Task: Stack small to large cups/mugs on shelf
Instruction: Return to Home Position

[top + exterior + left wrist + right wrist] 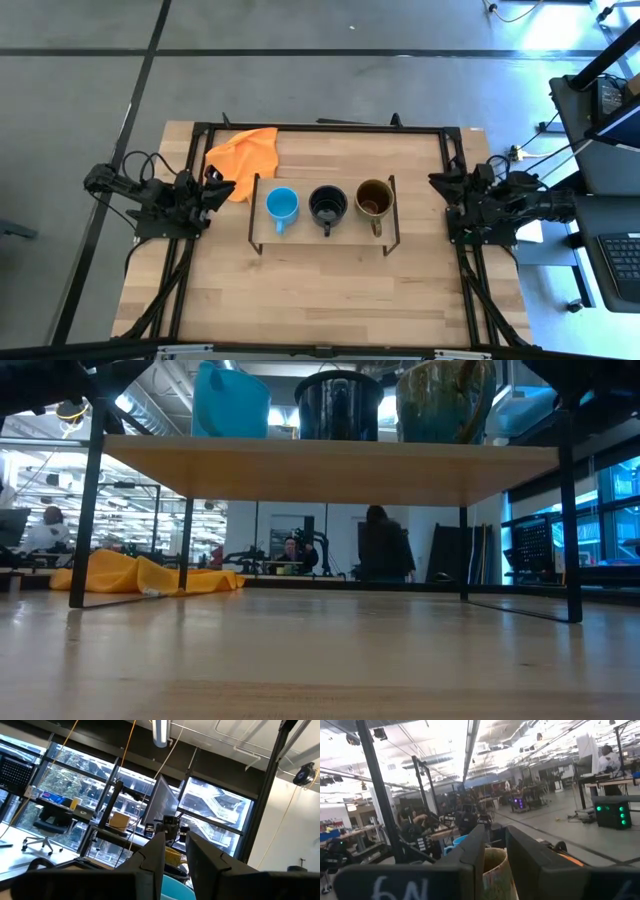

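Observation:
Three mugs stand upright in a row on the low wooden shelf (pixel 320 234), resting on their bases: a small light-blue mug (pixel 282 206) on the left, a black mug (pixel 328 205) in the middle, an olive-brown mug (pixel 374 198) on the right. The low view shows them on the shelf board (pixel 330 465): blue (pixel 230 402), black (pixel 338 405), olive-brown (pixel 445 400). My left gripper (pixel 226 188) waits left of the shelf, slightly open and empty (pixel 175 851). My right gripper (pixel 437 182) waits right of the shelf, slightly open and empty (pixel 496 845).
An orange cloth (pixel 243 155) lies crumpled on the table at the far left, behind the shelf's left end; it also shows in the low view (pixel 140 573). The shelf's thin black wire legs (pixel 85 510) stand on the tabletop. People show in the room beyond the table.

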Controlling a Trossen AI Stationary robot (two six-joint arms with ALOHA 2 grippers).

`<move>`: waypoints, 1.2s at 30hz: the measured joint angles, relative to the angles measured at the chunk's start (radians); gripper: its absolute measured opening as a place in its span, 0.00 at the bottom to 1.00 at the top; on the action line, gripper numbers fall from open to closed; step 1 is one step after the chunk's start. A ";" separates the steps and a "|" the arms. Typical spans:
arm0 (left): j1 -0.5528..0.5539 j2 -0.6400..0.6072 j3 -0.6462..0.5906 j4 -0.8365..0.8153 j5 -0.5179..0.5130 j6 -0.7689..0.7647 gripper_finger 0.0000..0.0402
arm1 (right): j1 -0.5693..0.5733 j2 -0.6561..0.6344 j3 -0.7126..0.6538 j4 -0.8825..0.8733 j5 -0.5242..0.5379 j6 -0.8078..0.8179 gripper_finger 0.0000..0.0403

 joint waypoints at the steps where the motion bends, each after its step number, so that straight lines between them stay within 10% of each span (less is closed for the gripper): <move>1: 0.000 0.000 0.000 0.000 0.000 0.000 0.18 | 0.000 0.000 -0.012 0.017 0.000 0.001 0.20; 36: 0.000 0.000 0.000 -0.032 -0.024 -0.025 0.18 | 0.000 0.000 -0.197 0.200 0.002 0.061 0.20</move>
